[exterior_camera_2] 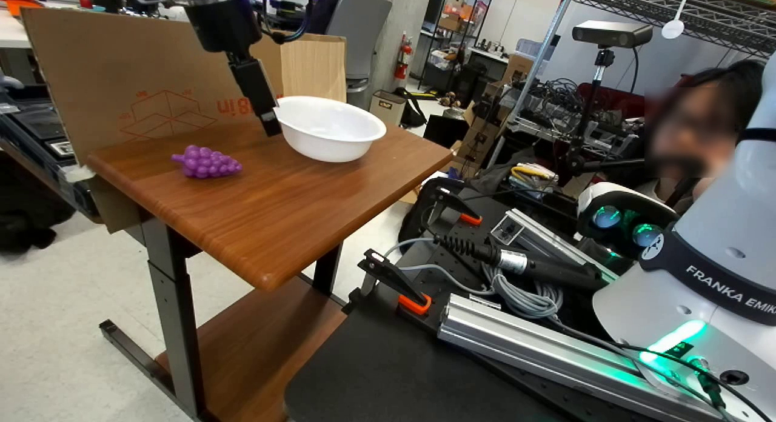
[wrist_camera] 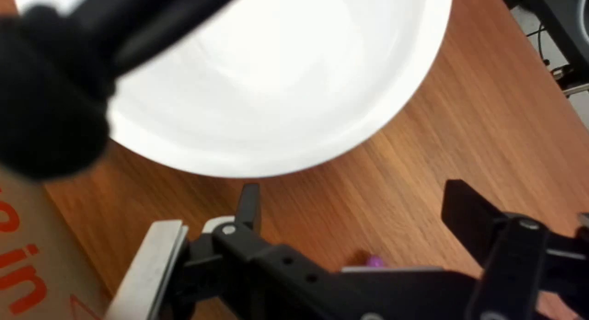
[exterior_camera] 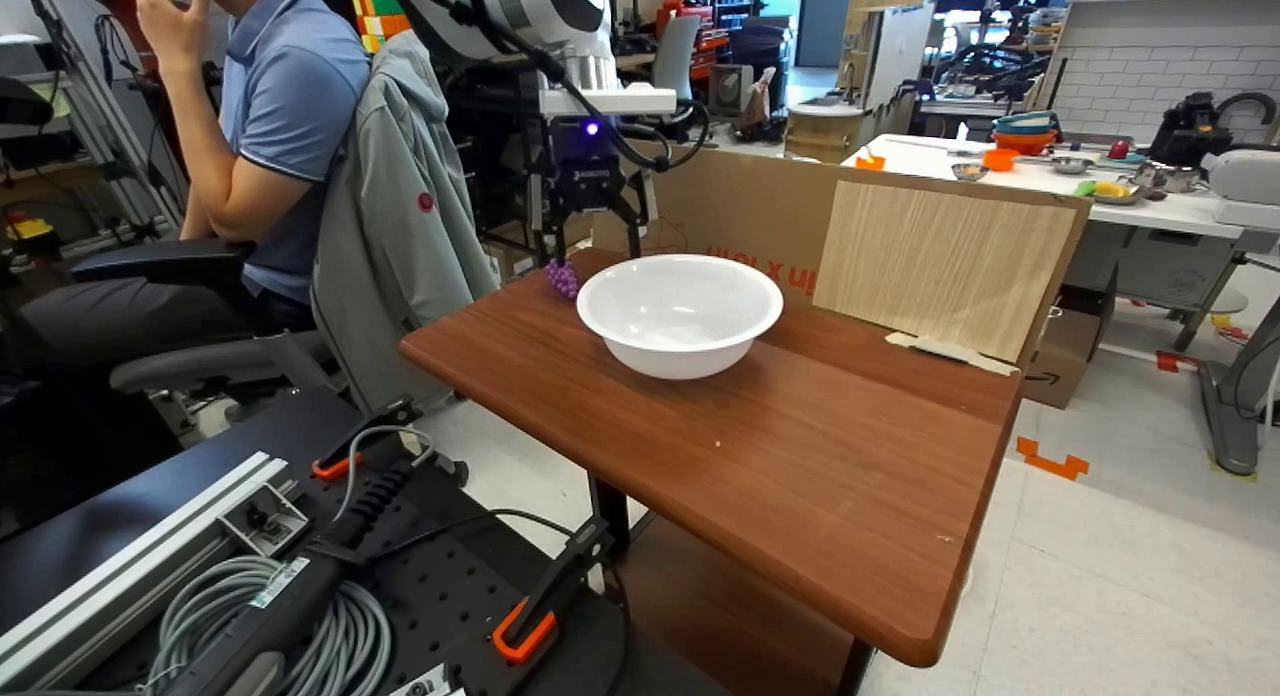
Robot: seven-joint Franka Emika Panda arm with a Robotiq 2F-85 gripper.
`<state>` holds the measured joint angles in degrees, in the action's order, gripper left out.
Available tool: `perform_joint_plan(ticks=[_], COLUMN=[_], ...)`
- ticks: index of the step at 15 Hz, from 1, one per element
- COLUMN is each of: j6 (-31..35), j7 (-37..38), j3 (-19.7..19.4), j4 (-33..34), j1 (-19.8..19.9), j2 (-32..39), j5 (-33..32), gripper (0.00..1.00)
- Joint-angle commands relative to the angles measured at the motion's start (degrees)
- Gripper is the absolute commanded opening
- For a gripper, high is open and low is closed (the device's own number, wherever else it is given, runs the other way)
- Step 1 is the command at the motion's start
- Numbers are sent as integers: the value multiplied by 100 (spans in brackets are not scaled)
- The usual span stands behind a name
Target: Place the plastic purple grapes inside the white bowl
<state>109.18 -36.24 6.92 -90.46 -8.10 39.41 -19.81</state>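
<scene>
The plastic purple grapes (exterior_camera_2: 208,162) lie on the brown table (exterior_camera_2: 254,210), beside the white bowl (exterior_camera_2: 330,149) and apart from it. In an exterior view the grapes (exterior_camera: 563,279) are partly hidden behind the bowl (exterior_camera: 680,361) and one finger. In the wrist view only a small purple tip of the grapes (wrist_camera: 375,261) shows above the gripper's body; the bowl (wrist_camera: 276,168) fills the top. My gripper (wrist_camera: 352,186) is open and empty, its fingers wide apart. In an exterior view the gripper (exterior_camera_2: 271,129) hangs above the table, between grapes and bowl, close to the bowl's rim.
A cardboard sheet (exterior_camera_2: 151,76) stands along one table edge, with a light wood panel (exterior_camera: 940,266) against it. A black bench (exterior_camera: 450,566) with clamps and coiled cable is beside the table. A person (exterior_camera: 280,126) sits near the table.
</scene>
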Motion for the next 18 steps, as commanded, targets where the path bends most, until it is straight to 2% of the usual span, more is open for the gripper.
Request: perform_joint_plan(ticks=[1,3,10,15,16,18], j6=[222,315,198,199,117,117], j7=[-195,-421,-1034,-970,-893,-892], j3=[20,74,74,46,54,54], j4=[-212,-470,-749,-851,-585,-620], j1=[157,206,169,147,133,135], j2=[-254,-399,-567,-642,-425,-447], j5=[-105,-139,-217,-257,-148,-149], gripper=[100,100,100,100,100,100])
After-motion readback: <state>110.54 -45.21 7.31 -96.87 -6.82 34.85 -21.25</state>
